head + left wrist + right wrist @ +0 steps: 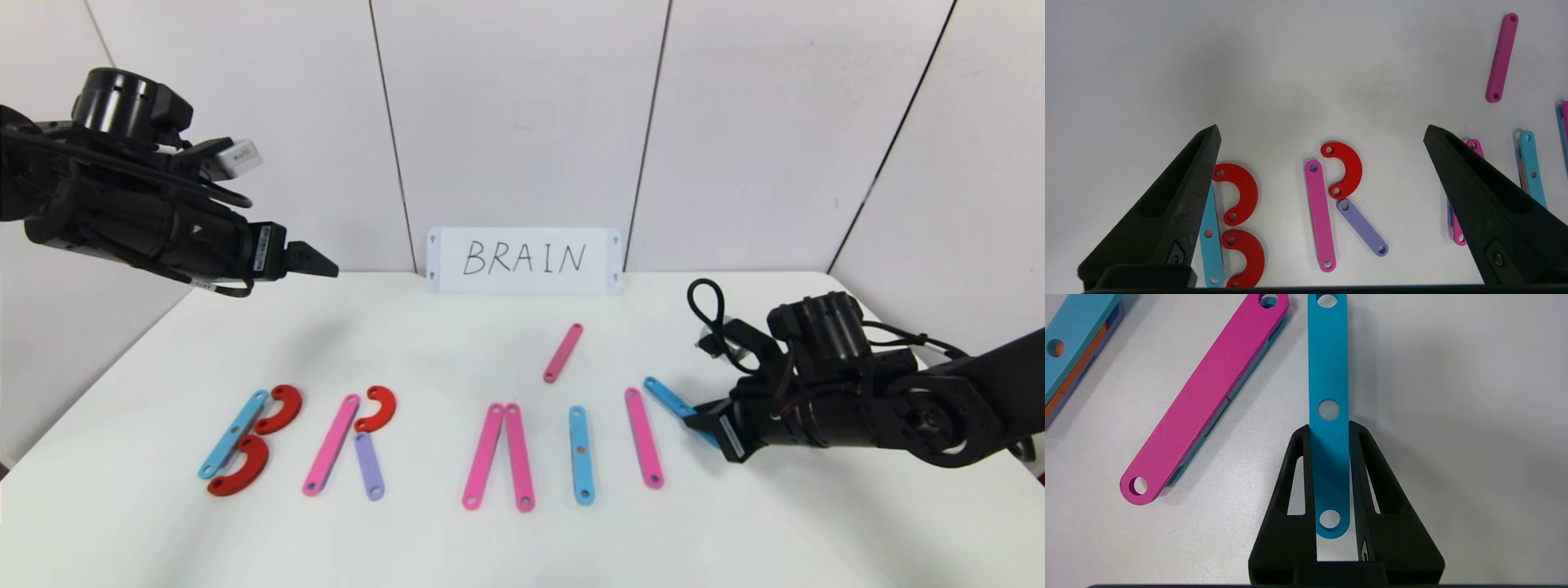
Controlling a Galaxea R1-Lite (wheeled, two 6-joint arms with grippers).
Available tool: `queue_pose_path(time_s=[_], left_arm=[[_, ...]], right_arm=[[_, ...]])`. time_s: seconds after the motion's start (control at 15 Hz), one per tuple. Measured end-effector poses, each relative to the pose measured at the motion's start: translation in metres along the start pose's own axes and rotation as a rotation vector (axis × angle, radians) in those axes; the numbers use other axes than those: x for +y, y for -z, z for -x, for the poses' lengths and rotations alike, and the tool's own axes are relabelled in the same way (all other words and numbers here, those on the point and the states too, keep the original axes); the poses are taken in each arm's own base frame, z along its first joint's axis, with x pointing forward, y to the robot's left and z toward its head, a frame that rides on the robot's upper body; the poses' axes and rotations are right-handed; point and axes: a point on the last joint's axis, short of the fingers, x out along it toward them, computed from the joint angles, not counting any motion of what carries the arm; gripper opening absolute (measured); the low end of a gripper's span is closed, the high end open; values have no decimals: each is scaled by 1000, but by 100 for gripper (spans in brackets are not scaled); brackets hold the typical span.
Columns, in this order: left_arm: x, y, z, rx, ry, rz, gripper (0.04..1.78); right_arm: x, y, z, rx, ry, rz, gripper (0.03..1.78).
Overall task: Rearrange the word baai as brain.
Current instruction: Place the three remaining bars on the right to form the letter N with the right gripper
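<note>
The word lies in a row on the white table point(457, 539). B is a light-blue strip point(233, 433) with two red curves point(277, 408). R is a pink strip point(331, 445), a red curve point(377, 408) and a purple strip point(369, 465). Two pink strips point(483, 456) meet at the top. A light-blue strip point(580, 454) stands alone, then a pink strip point(644, 438). My right gripper point(698, 425) point(1329, 428) is shut on a slanted light-blue strip point(1328, 375) point(668, 398) beside that pink strip point(1204, 400), low over the table. My left gripper point(314, 260) point(1323, 132) is open, empty, raised at the far left.
A loose pink strip point(563, 352) lies behind the row, also in the left wrist view point(1502, 57). The white card with handwritten BRAIN point(523, 260) leans on the back wall. White wall panels close the table at the back and sides.
</note>
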Motion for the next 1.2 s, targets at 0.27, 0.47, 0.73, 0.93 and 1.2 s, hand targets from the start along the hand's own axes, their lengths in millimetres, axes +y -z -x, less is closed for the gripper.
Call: queue_pose_path(time_s=[0.27, 0.47, 0.73, 0.93, 1.2], left_arm=[[0, 0, 0, 0, 0, 0, 174], [0, 0, 0, -1, 0, 0, 174], [0, 0, 0, -1, 0, 0, 174], [0, 0, 0, -1, 0, 0, 174], [0, 0, 1, -1, 0, 0, 174]], right_arm=[[3, 1, 0, 1, -33, -2, 28], [4, 0, 0, -1, -33, -8, 28], [7, 0, 3, 1, -32, -57, 28], [12, 1, 6, 3, -30, -88, 28], [13, 2, 7, 6, -26, -116, 28]])
